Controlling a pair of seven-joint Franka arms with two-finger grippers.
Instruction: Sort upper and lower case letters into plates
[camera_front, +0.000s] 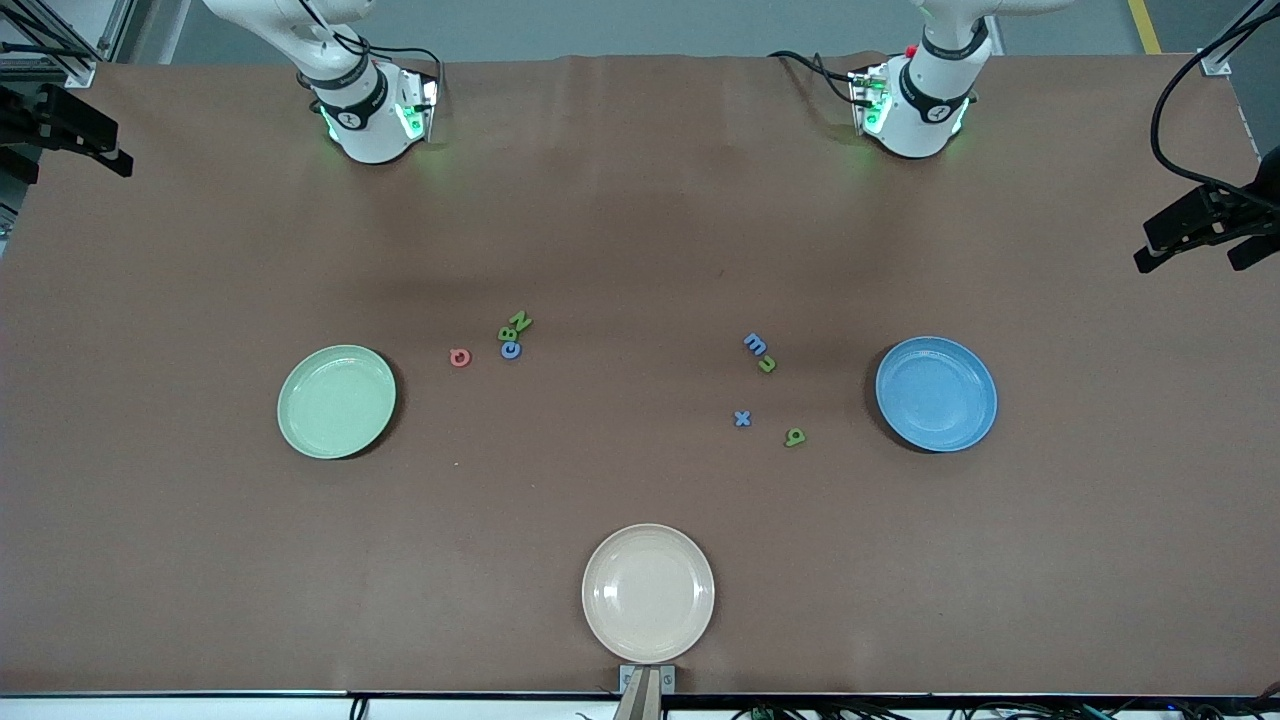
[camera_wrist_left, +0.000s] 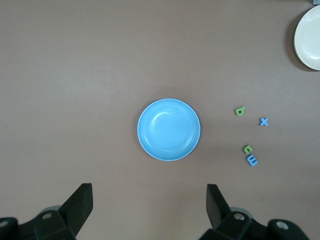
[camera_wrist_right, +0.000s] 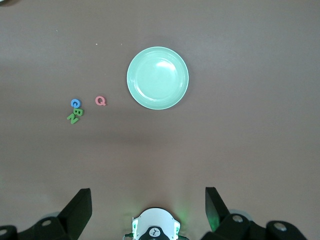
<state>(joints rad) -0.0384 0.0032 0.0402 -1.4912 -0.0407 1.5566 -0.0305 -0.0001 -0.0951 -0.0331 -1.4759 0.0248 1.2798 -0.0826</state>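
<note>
The mint green plate (camera_front: 337, 401) lies toward the right arm's end, empty, and shows in the right wrist view (camera_wrist_right: 157, 77). The blue plate (camera_front: 936, 393) lies toward the left arm's end, empty, and shows in the left wrist view (camera_wrist_left: 169, 129). A red Q (camera_front: 460, 357) and a blue ring-shaped letter, green B and green N cluster (camera_front: 512, 336) lie beside the green plate. A blue m (camera_front: 756, 344), green n (camera_front: 766, 365), blue x (camera_front: 742, 419) and green q (camera_front: 795, 437) lie beside the blue plate. My left gripper (camera_wrist_left: 148, 194) and right gripper (camera_wrist_right: 147, 195) are open, empty, high over the table.
A cream-beige plate (camera_front: 648, 593) lies empty at the table edge nearest the front camera. The two arm bases (camera_front: 370, 110) (camera_front: 915, 105) stand along the edge farthest from it. My black grippers (camera_front: 1205, 225) reach in at both ends.
</note>
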